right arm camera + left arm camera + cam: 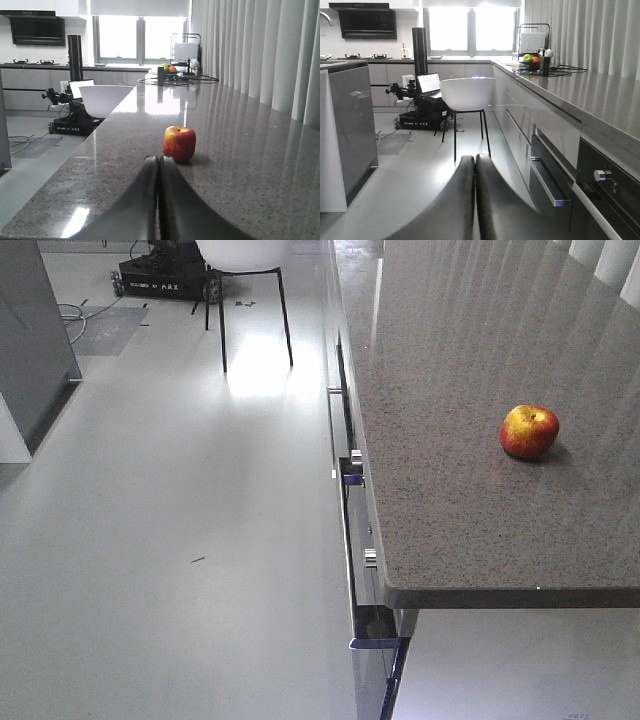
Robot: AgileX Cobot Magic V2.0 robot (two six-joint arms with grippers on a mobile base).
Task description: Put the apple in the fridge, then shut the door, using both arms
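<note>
The apple (529,431) sits on the counter (440,360), just ahead of our right gripper (158,161). We see both that and the left gripper (474,160) pinched together, empty.

The apple (529,431) is red with yellow patches, the counter (450,490) speckled grey, the chair (467,93) white.

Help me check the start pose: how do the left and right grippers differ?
The left gripper hangs over the floor beside the drawers, while the right gripper sits above the counter. The left gripper faces a white chair farther off; the right gripper faces the apple, close ahead and slightly right of its line. Both are shut and hold nothing.
</note>
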